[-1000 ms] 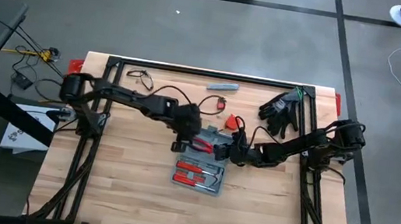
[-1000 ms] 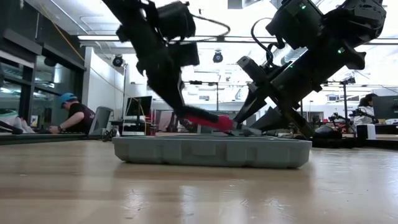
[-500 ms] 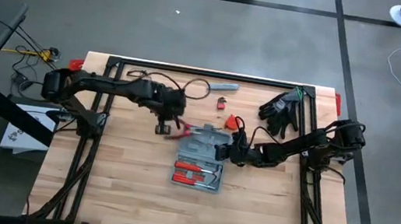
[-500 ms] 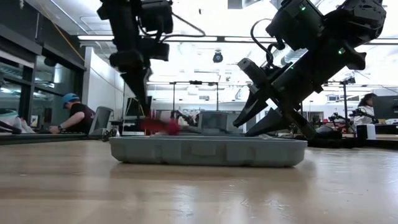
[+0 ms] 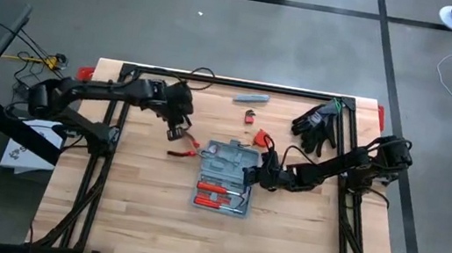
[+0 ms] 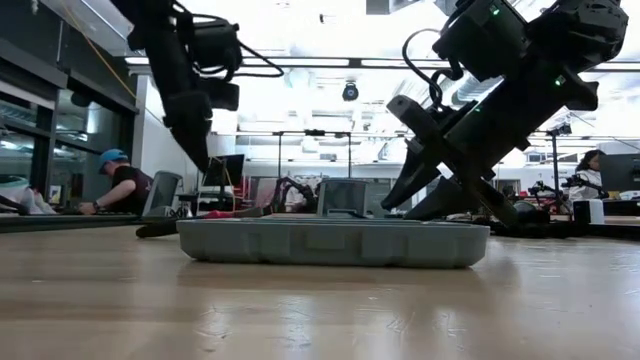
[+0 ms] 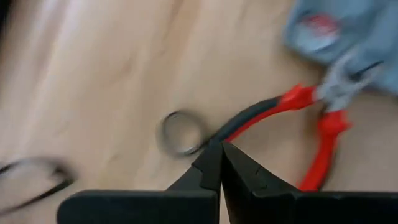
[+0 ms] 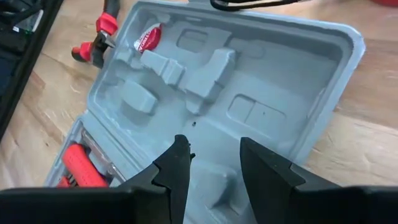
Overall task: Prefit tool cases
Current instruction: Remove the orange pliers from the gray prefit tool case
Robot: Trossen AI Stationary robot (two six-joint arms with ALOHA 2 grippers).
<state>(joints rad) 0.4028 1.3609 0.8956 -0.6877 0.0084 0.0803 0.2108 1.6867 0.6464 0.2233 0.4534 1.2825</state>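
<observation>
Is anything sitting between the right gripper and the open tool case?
Nothing visible. The right gripper hangs with its fingers apart right over the tool case, whose grey moulded recesses lie bare beneath it. The red-handled pliers lie on the table beside the case's far edge, near the shut left gripper.

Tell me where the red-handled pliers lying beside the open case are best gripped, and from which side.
Probably one red handle, taken from straight above. The pliers lie flat on the table left of the tool case, handles splayed apart, so a single handle fits between fingers. The left pincer, shut, sits close by, nearest the dark handle; the right pincer hovers over the case.
</observation>
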